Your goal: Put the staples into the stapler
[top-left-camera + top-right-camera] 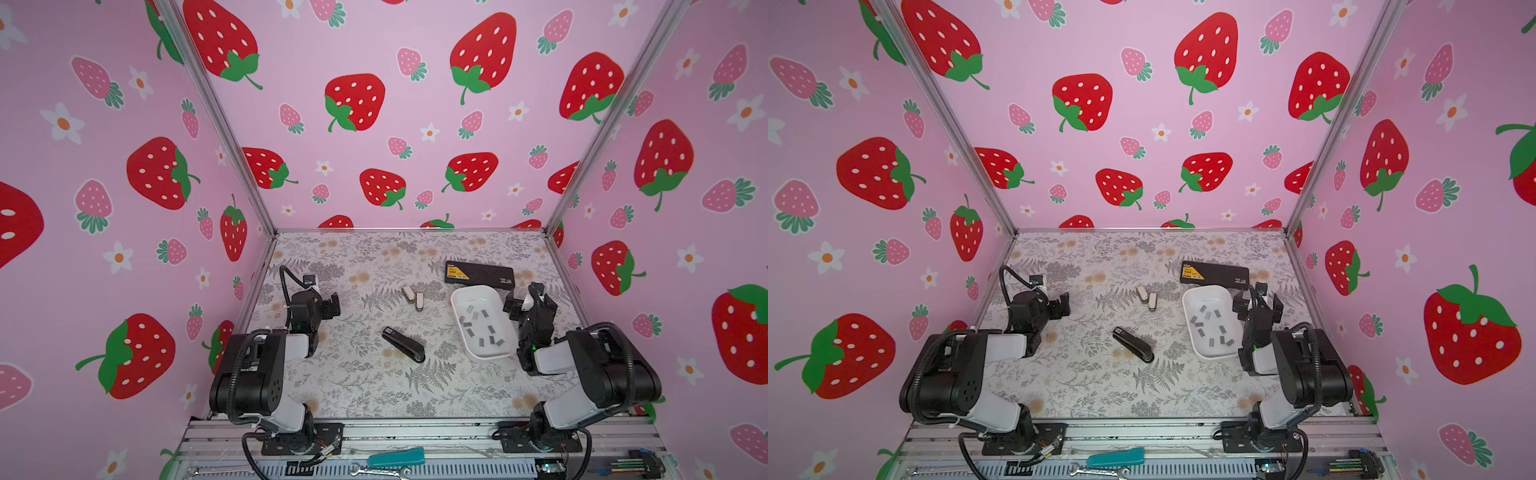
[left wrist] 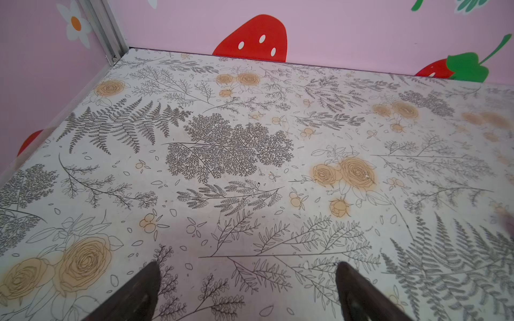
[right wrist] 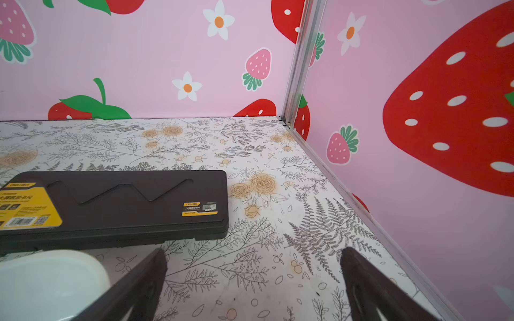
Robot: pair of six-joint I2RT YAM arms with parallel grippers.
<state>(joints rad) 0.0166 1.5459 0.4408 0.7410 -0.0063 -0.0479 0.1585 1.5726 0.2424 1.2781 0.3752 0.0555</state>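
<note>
left claw: jaws spread wide with nothing between them. In the left wrist view both fingers hang over bare fern-print table.
stapler: black, lying slantwise on the table between the two claws, nearer the arm bases than either. It is well apart from both and untouched.
pale pieces: two small pale blocks side by side, right of the left claw and beyond the stapler. I cannot tell what they are.
staples: about a dozen short grey strips lying loose in the white tray, just left of the right claw. None is gripped.
black case: flat with yellow labels, lying at the tray's far end, ahead and left of the right claw.
right claw: jaws spread wide and empty, over bare table just beside the tray's far right corner. The tray's rim shows at the edge of the right wrist view.
</note>
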